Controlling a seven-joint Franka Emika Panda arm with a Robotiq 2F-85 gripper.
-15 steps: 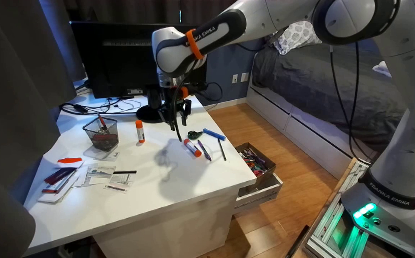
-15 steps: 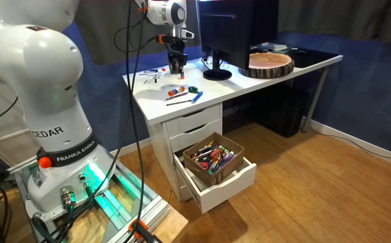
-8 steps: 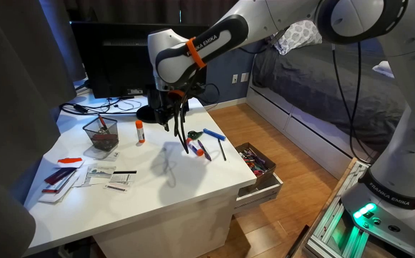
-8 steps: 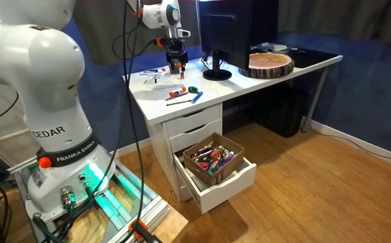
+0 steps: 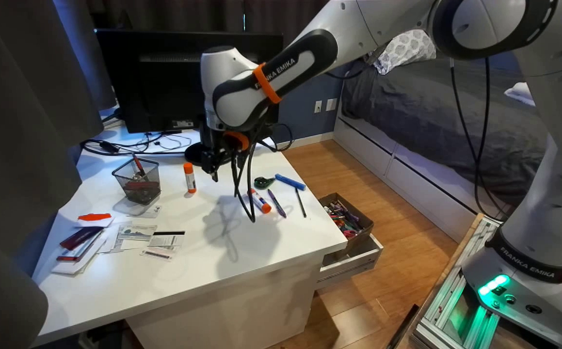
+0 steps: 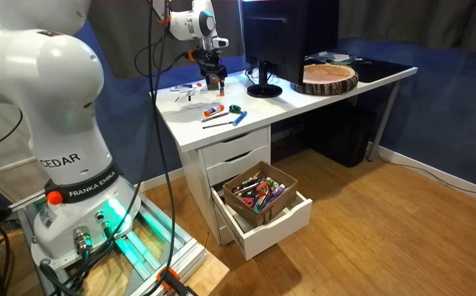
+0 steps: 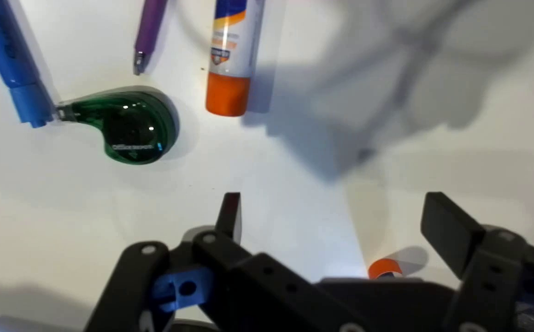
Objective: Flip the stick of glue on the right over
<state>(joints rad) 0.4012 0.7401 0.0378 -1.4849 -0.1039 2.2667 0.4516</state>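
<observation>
The right glue stick (image 5: 261,201), white and blue with orange ends, lies on its side on the white desk. It also shows lying in an exterior view (image 6: 214,110) and at the top of the wrist view (image 7: 234,50). A look-alike glue stick (image 5: 190,178) stands upright to its left; in the wrist view only an orange end (image 7: 383,267) shows, the rest hidden behind the gripper. My gripper (image 7: 333,198) is open and empty, fingers wide apart, above the desk between the two sticks. In an exterior view, hanging cables partly cover the fingers.
A green tape dispenser (image 7: 133,127), a purple pen (image 7: 149,32) and a blue marker (image 7: 15,64) lie beside the right stick. A wire basket (image 5: 140,182) and papers (image 5: 137,232) are at left. The monitor (image 5: 164,82) stands behind the arm.
My gripper has moved left and tilted, opening wider. The lying stick has rocked slightly right and back. The upright stick has not moved.
</observation>
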